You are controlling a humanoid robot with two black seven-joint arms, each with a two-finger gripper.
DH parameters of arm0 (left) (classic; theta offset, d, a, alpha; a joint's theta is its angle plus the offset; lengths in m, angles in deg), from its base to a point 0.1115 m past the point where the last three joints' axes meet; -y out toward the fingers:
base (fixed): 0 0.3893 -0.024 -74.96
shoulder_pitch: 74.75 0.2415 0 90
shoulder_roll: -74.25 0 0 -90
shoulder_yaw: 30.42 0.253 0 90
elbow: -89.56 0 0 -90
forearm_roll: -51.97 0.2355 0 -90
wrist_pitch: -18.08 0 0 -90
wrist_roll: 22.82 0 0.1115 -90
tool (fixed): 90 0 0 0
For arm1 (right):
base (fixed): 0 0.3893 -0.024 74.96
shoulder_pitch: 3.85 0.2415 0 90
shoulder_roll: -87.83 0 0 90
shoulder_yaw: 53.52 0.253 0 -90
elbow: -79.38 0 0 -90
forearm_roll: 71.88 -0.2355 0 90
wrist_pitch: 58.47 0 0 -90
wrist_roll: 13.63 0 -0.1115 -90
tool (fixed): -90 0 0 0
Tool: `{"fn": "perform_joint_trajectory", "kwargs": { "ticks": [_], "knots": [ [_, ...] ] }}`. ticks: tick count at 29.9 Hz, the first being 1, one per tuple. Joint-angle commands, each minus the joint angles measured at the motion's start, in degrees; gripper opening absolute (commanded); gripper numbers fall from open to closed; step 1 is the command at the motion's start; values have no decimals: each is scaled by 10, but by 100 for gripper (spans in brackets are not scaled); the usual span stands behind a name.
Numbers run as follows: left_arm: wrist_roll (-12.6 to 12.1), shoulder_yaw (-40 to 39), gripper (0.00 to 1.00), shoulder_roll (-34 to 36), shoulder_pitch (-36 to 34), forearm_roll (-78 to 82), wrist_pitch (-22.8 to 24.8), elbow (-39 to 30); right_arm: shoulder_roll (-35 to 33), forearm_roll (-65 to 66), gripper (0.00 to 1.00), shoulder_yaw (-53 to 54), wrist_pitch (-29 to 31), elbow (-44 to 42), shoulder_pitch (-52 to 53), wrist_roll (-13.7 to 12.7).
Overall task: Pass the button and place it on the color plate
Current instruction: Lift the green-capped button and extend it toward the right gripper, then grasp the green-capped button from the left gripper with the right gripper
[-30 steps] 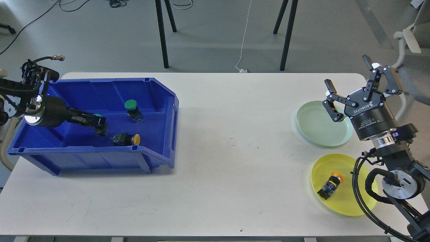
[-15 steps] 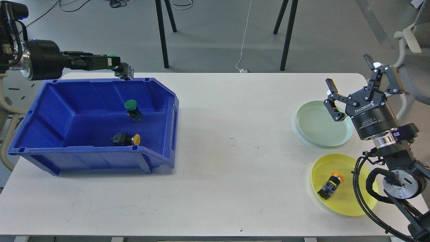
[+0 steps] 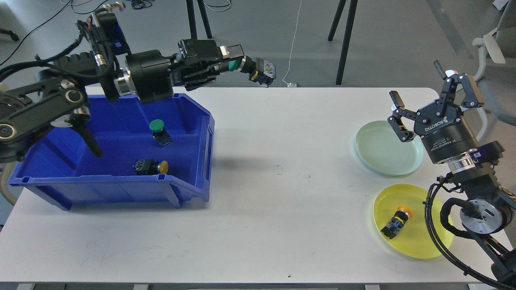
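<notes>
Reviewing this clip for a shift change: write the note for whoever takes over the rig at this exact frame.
Left gripper: shut on a green button, held in the air past the blue bin, toward table centre.
Right gripper: open, empty, above the far edge of the green plate.
In the bin: one green-capped button and one yellow-capped button.
Done: an orange-capped button lies on the yellow plate. The green plate is bare.
Left: hand the held button to the right gripper, place it on the green plate, then handle the bin's two buttons.
</notes>
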Motion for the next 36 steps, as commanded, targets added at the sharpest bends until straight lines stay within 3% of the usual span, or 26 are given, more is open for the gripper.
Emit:
{"fn": "perform_joint_trajectory", "kwargs": {
  "ticks": [1, 7, 16, 36],
  "knots": [
    [0, -38, 13, -63, 57, 1, 0, 0, 6, 33, 100, -6, 0, 4, 2, 0],
    [0, -43, 13, -120, 88, 19, 0, 8, 46, 57, 100, -63, -4, 4, 9, 0],
    [0, -44, 13, -125, 89, 18, 0, 8, 143, 111, 100, -111, -7, 8, 29, 0],
    [0, -44, 13, -124, 89, 12, 0, 13, 139, 110, 100, -126, -14, 65, 18, 0]
  ]
}}
